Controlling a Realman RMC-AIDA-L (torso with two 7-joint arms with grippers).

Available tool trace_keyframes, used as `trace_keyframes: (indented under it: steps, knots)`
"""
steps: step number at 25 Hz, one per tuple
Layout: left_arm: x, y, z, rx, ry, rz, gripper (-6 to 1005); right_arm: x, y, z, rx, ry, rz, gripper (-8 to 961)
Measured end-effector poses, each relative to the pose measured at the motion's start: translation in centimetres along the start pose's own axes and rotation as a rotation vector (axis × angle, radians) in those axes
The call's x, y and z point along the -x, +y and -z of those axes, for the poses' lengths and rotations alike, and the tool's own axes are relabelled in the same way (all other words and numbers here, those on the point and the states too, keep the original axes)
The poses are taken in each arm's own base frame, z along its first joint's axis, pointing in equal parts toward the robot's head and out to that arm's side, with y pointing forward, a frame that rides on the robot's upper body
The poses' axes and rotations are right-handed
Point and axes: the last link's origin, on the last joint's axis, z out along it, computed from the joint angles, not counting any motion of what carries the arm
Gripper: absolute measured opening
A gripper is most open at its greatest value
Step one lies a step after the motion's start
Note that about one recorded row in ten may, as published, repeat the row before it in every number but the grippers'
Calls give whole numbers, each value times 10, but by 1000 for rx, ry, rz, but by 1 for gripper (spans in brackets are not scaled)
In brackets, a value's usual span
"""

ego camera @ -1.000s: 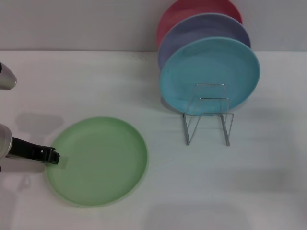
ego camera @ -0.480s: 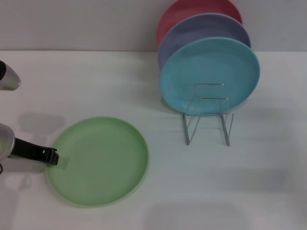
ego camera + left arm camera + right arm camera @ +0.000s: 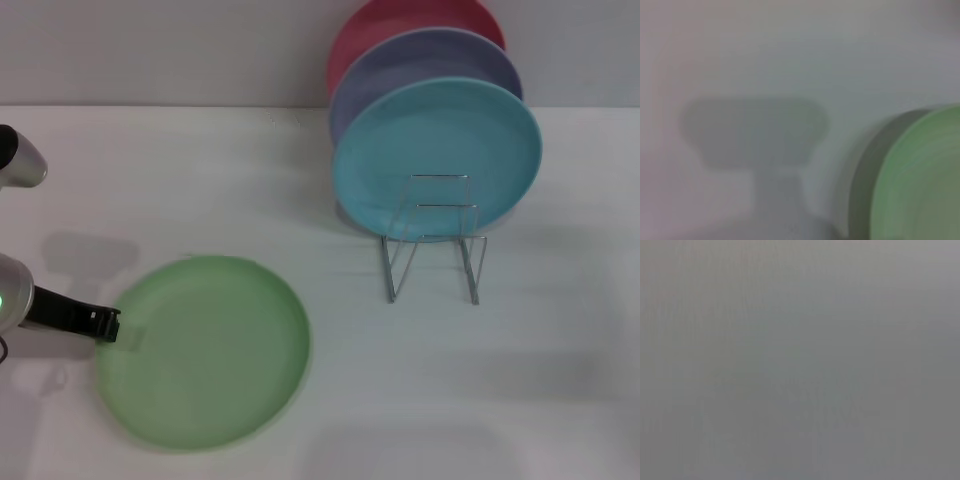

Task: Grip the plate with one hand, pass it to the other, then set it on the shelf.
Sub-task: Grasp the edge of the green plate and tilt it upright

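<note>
Pickup is under way: left claw (image 3: 108, 325) clamps the green plate (image 3: 205, 352) by its rim; next, lift toward the unseen right claw.

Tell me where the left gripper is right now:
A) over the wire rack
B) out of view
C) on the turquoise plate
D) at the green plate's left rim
D: in the head view the left gripper sits at the left rim of the green plate, far from the wire rack.
</note>
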Motion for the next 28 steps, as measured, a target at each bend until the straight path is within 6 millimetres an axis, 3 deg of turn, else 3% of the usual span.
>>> trace_keyframes:
  steps: [14,21,28]
  knots:
    - [-8,-1,13,19,51,4,37,0,0,0,-1,0,0,542]
    - [-20,-6,31,123,163,25,34,0,0,1,-1,1,0,542]
    - [-36,-18,35,55,365,33,34,-1,-1,4,-7,6,0,543]
